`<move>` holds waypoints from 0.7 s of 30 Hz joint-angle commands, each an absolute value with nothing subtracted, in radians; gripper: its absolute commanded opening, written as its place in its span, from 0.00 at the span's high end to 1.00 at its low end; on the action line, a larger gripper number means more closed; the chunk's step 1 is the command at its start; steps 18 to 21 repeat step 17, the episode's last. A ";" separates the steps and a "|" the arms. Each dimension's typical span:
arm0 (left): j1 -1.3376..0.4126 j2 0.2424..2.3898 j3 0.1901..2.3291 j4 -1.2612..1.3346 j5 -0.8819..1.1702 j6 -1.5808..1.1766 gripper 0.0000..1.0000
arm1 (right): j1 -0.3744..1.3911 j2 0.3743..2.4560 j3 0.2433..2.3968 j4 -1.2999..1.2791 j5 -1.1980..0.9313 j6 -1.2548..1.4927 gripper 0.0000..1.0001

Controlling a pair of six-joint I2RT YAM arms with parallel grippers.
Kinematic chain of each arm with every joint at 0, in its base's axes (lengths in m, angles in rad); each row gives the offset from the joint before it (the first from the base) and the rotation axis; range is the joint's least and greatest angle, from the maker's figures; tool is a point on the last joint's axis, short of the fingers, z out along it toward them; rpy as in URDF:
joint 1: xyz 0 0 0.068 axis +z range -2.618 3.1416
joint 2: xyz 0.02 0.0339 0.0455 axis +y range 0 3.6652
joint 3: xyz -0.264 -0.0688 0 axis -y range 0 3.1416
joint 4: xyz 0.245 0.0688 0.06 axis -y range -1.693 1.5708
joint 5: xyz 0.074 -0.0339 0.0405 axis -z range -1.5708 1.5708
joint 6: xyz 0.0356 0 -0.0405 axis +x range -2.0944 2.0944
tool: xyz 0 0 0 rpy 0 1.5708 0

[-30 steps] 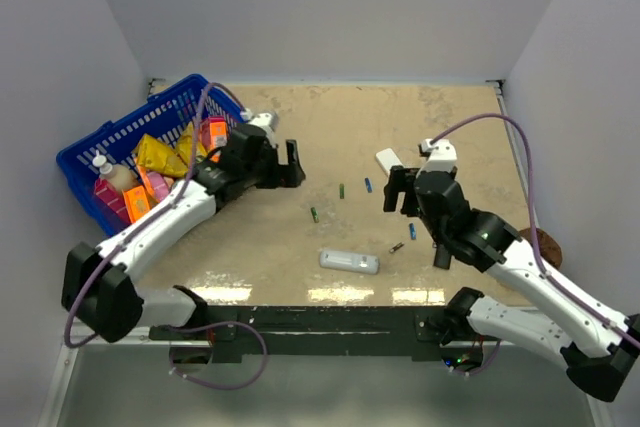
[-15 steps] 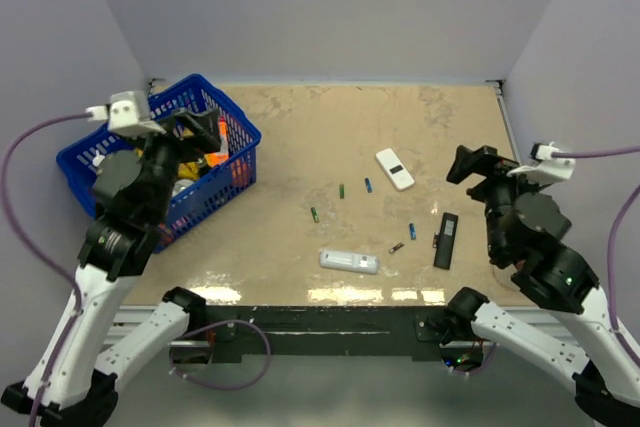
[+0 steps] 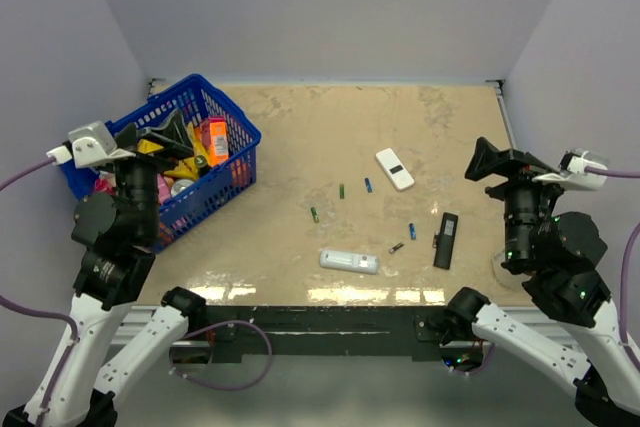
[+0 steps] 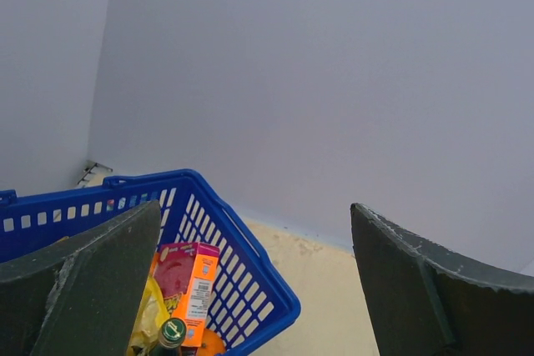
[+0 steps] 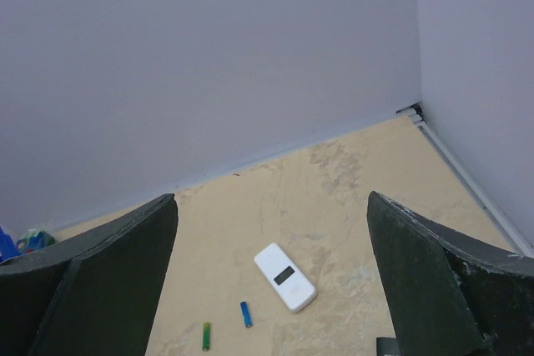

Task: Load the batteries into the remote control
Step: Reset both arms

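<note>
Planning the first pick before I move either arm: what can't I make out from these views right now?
1. Slim grey remote: too small in top view to tell whether its battery bay is open; outside both wrist views.
2. Batteries: polarity marks too small in every view.
3. Blue basket: contents partly behind the left arm in top view, cut off at the bottom edge in left wrist view.

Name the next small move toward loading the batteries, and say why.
Probably lower the right gripper onto the dark battery nearest the remote control. It and the left gripper hang open, empty, off to the sides, and every battery lies loose on the table.
</note>
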State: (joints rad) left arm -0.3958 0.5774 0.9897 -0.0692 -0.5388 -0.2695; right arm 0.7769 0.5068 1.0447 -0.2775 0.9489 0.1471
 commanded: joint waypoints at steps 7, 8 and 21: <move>-0.394 0.614 0.962 -0.054 -0.508 -0.336 0.00 | 0.775 0.528 1.075 -0.249 0.936 0.086 0.02; -0.394 0.614 0.962 -0.055 -0.509 -0.334 0.00 | 0.773 0.525 1.074 -0.235 0.924 0.080 0.02; -0.396 0.612 0.962 -0.075 -0.515 -0.337 0.00 | 0.773 0.529 1.062 -0.193 0.934 0.060 0.02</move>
